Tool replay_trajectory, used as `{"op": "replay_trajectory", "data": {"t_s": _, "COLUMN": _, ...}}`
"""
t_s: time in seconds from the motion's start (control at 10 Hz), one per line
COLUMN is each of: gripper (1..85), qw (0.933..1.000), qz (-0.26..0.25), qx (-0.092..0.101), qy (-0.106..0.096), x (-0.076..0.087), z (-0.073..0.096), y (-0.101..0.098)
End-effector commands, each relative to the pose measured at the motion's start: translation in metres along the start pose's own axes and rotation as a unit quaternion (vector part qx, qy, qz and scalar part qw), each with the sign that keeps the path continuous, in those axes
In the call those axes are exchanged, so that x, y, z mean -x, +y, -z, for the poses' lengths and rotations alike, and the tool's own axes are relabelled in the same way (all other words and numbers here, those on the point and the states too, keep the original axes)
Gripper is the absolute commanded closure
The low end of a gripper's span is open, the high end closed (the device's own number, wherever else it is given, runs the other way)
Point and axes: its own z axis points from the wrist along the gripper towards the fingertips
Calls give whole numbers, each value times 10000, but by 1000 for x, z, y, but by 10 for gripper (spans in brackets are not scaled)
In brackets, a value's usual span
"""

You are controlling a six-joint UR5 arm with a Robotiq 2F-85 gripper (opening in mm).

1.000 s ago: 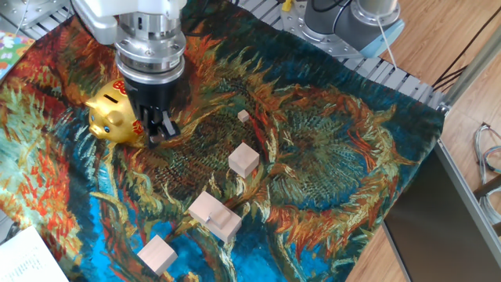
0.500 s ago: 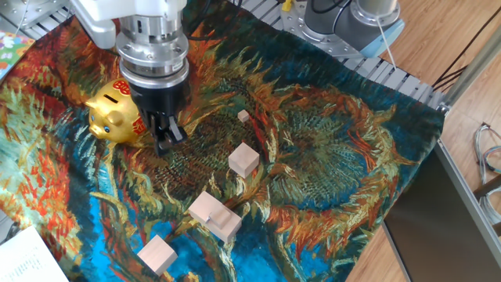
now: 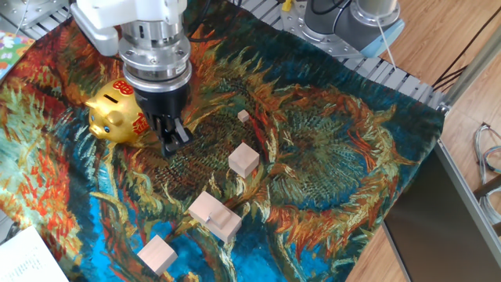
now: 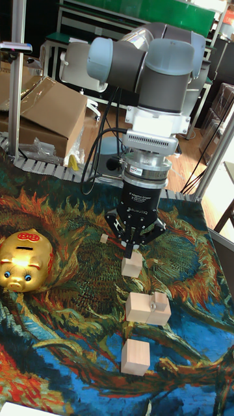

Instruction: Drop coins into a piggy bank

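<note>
Gripper (image 3: 173, 139): black, two-fingered, mounted under a silver wrist flange on the grey UR5 arm (image 4: 153, 62); pointing straight down, well above the cloth, tips just to the right of the piggy bank in the fixed view. Fingers drawn together at the tips, no gap visible between them; whether a coin is pinched there cannot be told

Piggy bank (image 3: 116, 112): shiny gold pig, red character marks on back and flank, dark coin slot on top; stands upright on the cloth near its far-left part, snout toward the left edge in the fixed view. In the tall fixed view it sits at the left edge (image 4: 26, 260), well apart from the gripper (image 4: 132, 249)

Cloth (image 3: 329, 157): painted sunflower pattern in orange, blue and dark green, covering the table

Wooden blocks: pale cubes. One small piece (image 3: 243, 116) beyond the gripper; one cube (image 3: 243, 160) just right of the gripper; a joined pair (image 3: 214, 215) nearer the camera; one cube (image 3: 157, 254) nearest the front edge. All lie on the cloth, apart from the pig

Cardboard box (image 4: 39, 110): behind the table, left side, tall fixed view only
</note>
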Motion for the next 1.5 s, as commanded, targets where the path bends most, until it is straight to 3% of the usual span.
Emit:
{"op": "replay_trajectory", "data": {"t_s": 0.0, "gripper": 843, "qw": 9994, "qz": 337, "qx": 12, "qy": -9, "x": 1, "z": 0, "y": 0}}
{"op": "replay_trajectory", "data": {"t_s": 0.2, "gripper": 843, "qw": 9988, "qz": 452, "qx": 76, "qy": -152, "x": 7, "z": -2, "y": 7}}
{"op": "replay_trajectory", "data": {"t_s": 0.4, "gripper": 843, "qw": 9976, "qz": 660, "qx": -169, "qy": -153, "x": 7, "z": -3, "y": -5}}
{"op": "replay_trajectory", "data": {"t_s": 0.8, "gripper": 843, "qw": 9966, "qz": 775, "qx": -264, "qy": -87, "x": 3, "z": -3, "y": -18}}
{"op": "replay_trajectory", "data": {"t_s": 1.2, "gripper": 843, "qw": 9974, "qz": 689, "qx": -177, "qy": -106, "x": 3, "z": -3, "y": -14}}
{"op": "replay_trajectory", "data": {"t_s": 1.4, "gripper": 843, "qw": 9963, "qz": 722, "qx": -442, "qy": -111, "x": 4, "z": -3, "y": -27}}
